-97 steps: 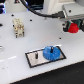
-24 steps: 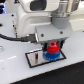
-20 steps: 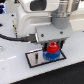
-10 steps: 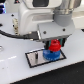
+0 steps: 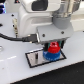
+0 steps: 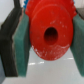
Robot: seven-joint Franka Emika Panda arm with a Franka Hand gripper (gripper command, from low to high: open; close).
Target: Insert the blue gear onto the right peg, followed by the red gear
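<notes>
Blue gear (image 5: pixel 48 56) already sits on the plate (image 5: pixel 33 60). Your gripper (image 6: pixel 46 37) is clamped on the red gear (image 5: pixel 53 48) just above it; you have only that left to seat.

Red gear (image 5: pixel 53 48) is held just above blue gear (image 5: pixel 50 55) on the plate.

A white desk (image 5: pixel 15 70) carries everything here. Lying flat on it, toward five o'clock from the middle of the exterior view, is a grey rectangular plate (image 5: pixel 36 59) with a black frame. A black cable (image 5: pixel 12 36) runs above the desk at about nine o'clock; whether it touches cannot be told.
</notes>
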